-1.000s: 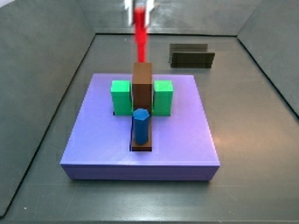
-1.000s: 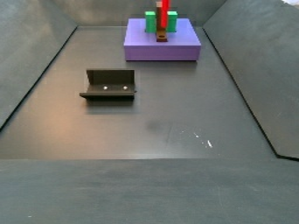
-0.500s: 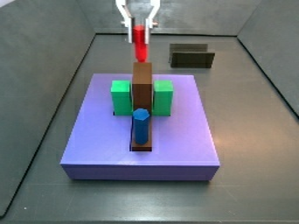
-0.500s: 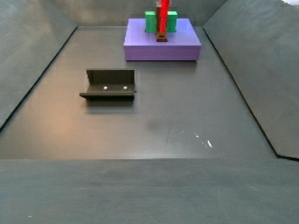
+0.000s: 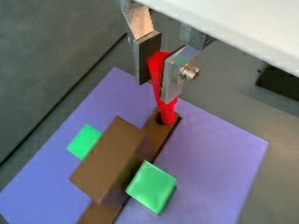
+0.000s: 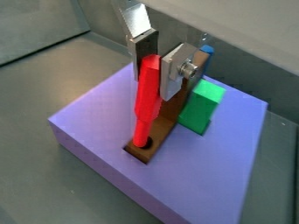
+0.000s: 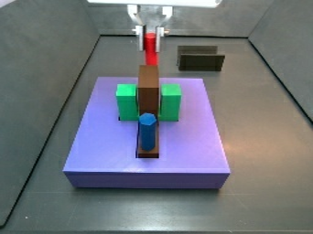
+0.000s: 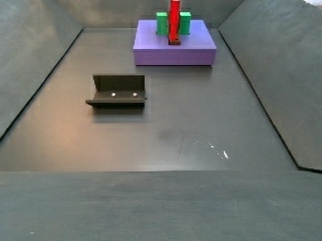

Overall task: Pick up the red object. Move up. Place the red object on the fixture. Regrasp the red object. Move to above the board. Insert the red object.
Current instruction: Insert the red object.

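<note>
Where the dark grey floor (image 8: 176, 141) lies nearest in a side view, it is bare and smooth, with sloping grey walls rising at both sides. Partway back stands the fixture (image 8: 117, 90), a small dark box-like holder with raised walls, nothing inside it and open floor all around it. Well beyond it sits the board (image 7: 149, 137), a flat lilac square slab with clean straight edges, clear of both side walls.

On the board, a brown strip (image 5: 114, 159) runs down the middle with a slot sunk into it. Two green blocks (image 7: 127, 101) flank the strip, and a blue cylinder (image 7: 146, 131) stands upright in the slot's near end in a side view.

Above the far end, the gripper (image 6: 156, 62) reaches down, its flat silver fingers (image 5: 143, 35) pressed on the upper part of the red object (image 6: 145, 98). This is a smooth bright red peg, held upright. In both wrist views its lower tip is at the mouth of the brown slot at the board's edge, beside the tall brown bar (image 6: 173, 121).
</note>
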Controlling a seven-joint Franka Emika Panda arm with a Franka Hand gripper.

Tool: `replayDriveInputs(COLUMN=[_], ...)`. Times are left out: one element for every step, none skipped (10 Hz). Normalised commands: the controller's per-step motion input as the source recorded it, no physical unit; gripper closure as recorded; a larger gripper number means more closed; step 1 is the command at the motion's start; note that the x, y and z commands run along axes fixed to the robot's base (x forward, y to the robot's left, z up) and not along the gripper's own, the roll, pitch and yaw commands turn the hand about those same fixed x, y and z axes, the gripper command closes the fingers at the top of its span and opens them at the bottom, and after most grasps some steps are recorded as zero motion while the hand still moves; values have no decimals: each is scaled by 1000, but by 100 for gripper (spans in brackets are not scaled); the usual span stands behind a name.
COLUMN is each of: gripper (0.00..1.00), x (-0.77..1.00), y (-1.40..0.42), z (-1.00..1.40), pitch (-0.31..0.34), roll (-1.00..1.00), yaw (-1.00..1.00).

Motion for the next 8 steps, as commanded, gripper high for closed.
replayDriveInputs(gripper=[100,100,100,100,100,100,100,100], x=[-377,-260,0,151,274,349,294,109], y=[0,0,-71,-91,-80,-29,0,109], z=[0,0,0,-60,-6,0,-11,-71], pitch=[-24,-20,0,30,79,84,54,13], roll=[0,-6,-1,0,0,-16,-43,-37], yaw=[0,-26,-6,0,0,0,0,0])
